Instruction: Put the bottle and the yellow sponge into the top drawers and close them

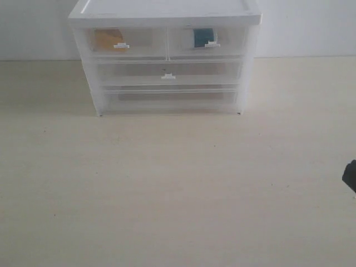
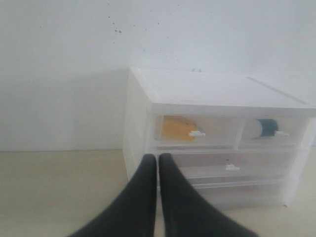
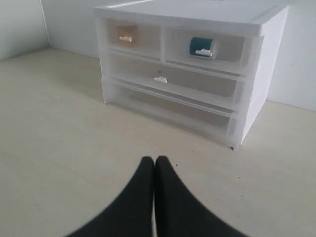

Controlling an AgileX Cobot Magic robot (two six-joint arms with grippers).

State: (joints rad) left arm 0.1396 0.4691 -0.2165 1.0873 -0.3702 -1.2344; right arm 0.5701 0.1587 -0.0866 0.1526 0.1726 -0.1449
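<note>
The white cabinet [image 1: 164, 16] stands at the back of the table. Both top drawers are pushed in. The yellow sponge [image 1: 108, 39] shows through the left top drawer [image 1: 139, 40], and the bottle [image 1: 203, 37] with its teal label shows through the right top drawer [image 1: 231, 39]. My left gripper [image 2: 158, 159] is shut and empty, held well away from the cabinet. My right gripper [image 3: 154, 160] is shut and empty, well above the table well in front of the cabinet. In the exterior view only a dark bit of the right arm [image 1: 350, 175] shows at the right edge.
Two full-width drawers [image 1: 168, 72] sit shut below the top pair. A pale wall [image 2: 64, 74] rises behind the cabinet. The beige tabletop [image 1: 167, 189] stretches in front.
</note>
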